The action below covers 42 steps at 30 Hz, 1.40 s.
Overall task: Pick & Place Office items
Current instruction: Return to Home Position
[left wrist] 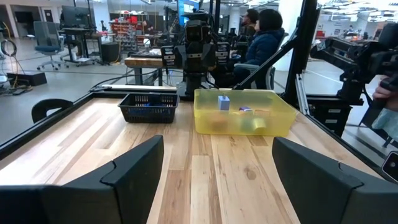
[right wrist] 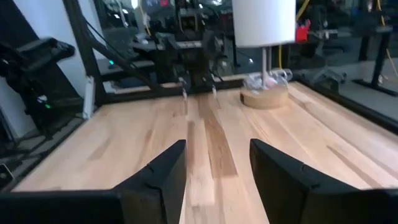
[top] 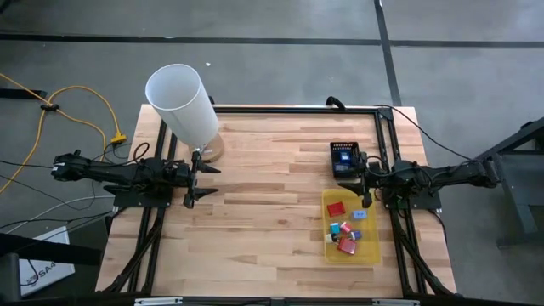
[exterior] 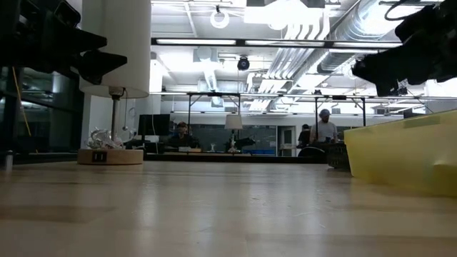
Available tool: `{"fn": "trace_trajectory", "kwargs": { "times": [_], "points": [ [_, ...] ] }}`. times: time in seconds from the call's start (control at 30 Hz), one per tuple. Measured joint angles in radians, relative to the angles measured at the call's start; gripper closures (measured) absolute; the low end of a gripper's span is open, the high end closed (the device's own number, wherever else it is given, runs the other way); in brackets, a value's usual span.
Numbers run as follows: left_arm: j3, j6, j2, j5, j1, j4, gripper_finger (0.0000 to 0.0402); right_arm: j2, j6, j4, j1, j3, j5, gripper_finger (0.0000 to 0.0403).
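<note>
Left gripper [top: 199,183], right gripper [top: 366,185] parted, empty, office items [top: 344,231] (red, pink, cyan) in yellow tray [top: 372,253]

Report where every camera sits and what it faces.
High: overhead, straight down on table; left arm, right arm show.
Low: tabletop level, facing the room; arms overhead.
Left wrist: behind open left end effector, facing yellow tray.
Right wrist: behind open right end effector, facing white cylinder.
Shared: high and left wrist both show yellow tray.

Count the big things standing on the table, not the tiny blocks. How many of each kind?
Yellow tray: 1
Black basket: 1
White lamp: 1
Total: 3
</note>
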Motion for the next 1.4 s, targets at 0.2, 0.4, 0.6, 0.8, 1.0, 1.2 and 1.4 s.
{"fn": "trace_trajectory", "kwargs": {
  "times": [0.2,0.4,0.6,0.8,1.0,1.2,1.4],
  "points": [
    [0.000,0.000,0.000,0.000,0.000,0.000,0.0109,-0.065,0.011,-0.085,0.000,-0.001,0.012,0.0240],
    [0.000,0.000,0.000,0.000,0.000,0.000,0.0109,-0.066,0.017,-0.093,0.000,-0.001,-0.011,0.0240],
    [0.000,0.000,0.000,0.000,0.000,0.000,0.0109,-0.065,0.017,-0.104,0.000,-0.002,-0.048,0.0240],
    [0.000,0.000,0.000,0.000,0.000,0.000,0.0109,-0.065,0.017,-0.109,0.000,-0.002,-0.070,0.0240],
    [0.000,0.000,0.000,0.000,0.000,0.000,0.0109,-0.065,0.017,-0.112,0.000,-0.003,-0.086,0.0240],
    [0.000,0.000,0.000,0.000,0.000,0.000,0.0109,-0.069,0.017,-0.111,0.000,-0.003,-0.078,0.0240],
    [0.000,0.000,0.000,0.000,0.000,0.000,0.0109,-0.069,0.017,-0.108,0.000,-0.004,-0.067,0.0240]
  ]
}}
